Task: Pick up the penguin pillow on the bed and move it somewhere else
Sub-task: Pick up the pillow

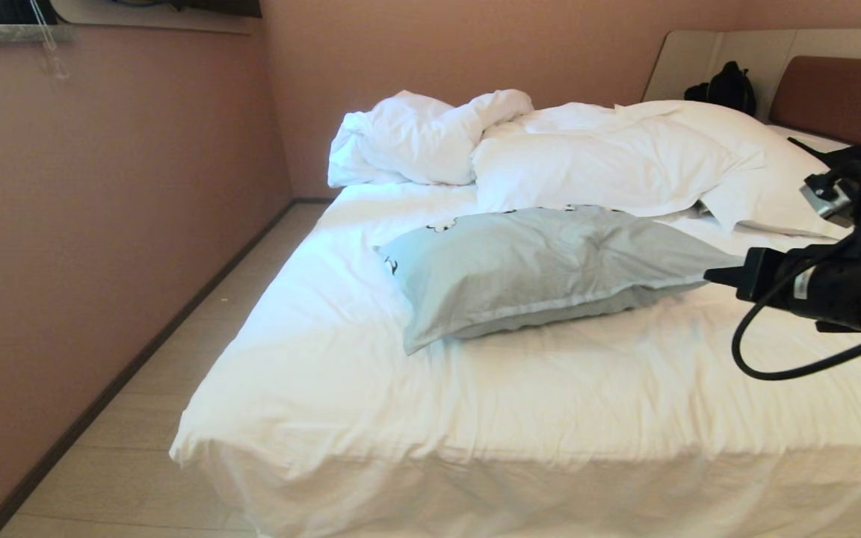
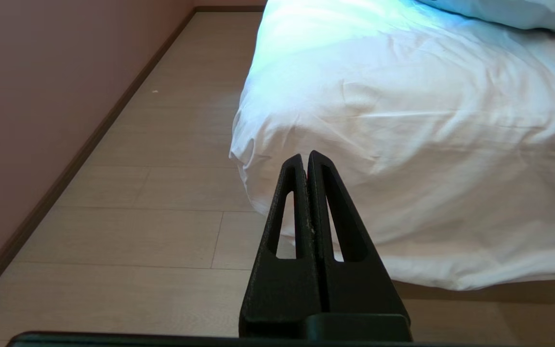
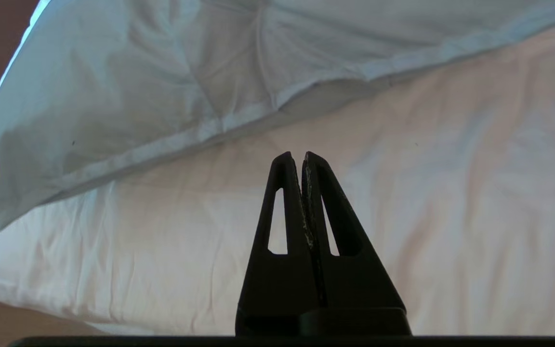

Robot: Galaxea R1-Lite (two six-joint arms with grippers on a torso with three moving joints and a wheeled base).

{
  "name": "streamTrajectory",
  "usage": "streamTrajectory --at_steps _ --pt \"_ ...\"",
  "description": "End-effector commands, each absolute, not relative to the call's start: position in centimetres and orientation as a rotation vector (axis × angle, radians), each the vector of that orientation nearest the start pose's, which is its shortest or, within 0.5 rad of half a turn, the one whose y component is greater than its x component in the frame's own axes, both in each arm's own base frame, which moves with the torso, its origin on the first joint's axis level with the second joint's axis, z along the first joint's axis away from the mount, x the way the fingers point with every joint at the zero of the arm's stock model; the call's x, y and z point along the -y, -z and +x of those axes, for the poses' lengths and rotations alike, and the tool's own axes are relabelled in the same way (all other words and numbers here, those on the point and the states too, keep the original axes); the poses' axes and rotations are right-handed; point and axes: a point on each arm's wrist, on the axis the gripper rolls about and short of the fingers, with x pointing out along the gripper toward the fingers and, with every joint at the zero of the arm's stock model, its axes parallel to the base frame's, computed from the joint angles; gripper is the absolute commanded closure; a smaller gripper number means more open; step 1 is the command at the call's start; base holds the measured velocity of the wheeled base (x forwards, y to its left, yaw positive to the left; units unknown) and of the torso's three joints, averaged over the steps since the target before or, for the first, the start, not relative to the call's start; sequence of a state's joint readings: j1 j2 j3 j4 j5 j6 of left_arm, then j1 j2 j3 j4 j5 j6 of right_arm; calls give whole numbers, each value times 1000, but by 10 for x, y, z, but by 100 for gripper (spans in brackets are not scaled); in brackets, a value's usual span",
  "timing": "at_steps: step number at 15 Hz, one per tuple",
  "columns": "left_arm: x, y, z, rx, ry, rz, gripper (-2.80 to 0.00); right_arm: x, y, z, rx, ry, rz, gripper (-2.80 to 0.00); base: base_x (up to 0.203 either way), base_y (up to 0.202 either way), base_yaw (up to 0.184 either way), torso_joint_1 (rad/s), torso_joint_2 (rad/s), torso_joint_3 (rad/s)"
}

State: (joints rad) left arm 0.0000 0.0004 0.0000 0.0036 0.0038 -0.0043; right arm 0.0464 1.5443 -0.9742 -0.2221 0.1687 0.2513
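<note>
The penguin pillow [image 1: 542, 265] lies mostly plain side up in the middle of the bed [image 1: 341, 373], in front of the rumpled white duvet [image 1: 610, 153]. The right gripper [image 1: 718, 275], fingers pressed together and empty, hovers just beside the pillow's right corner. The left gripper [image 2: 305, 159], also clenched, hangs low near the bed's corner.

Penguin pillow [image 1: 542, 265]: pale blue-grey, rectangular, flanged edge, plain face up, black print showing only at its far edge. Lies flat mid-bed, skewed. Bed [image 1: 550, 388]: wrinkled white sheet, rumpled duvet heaped behind pillow, brown headboard at far right.
</note>
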Motion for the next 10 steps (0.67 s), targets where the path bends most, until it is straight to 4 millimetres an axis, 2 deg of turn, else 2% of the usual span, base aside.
streamTrajectory --at_steps 1,3,7,10 --pt "0 -75 -23 -5 -5 -6 0 -22 -214 312 -409 -179 280 0 0 0 0 0 0 0" --pt "0 -75 -23 -5 -5 -5 0 -26 -208 332 -386 -209 292 0 0 0 0 0 0 0" --pt "0 -75 -23 -5 -5 -5 0 -38 -210 358 -361 -263 291 0 0 0 0 0 0 0" --pt "0 -75 -23 -5 -5 -5 0 -41 -200 381 -368 -263 288 0 0 0 0 0 0 0"
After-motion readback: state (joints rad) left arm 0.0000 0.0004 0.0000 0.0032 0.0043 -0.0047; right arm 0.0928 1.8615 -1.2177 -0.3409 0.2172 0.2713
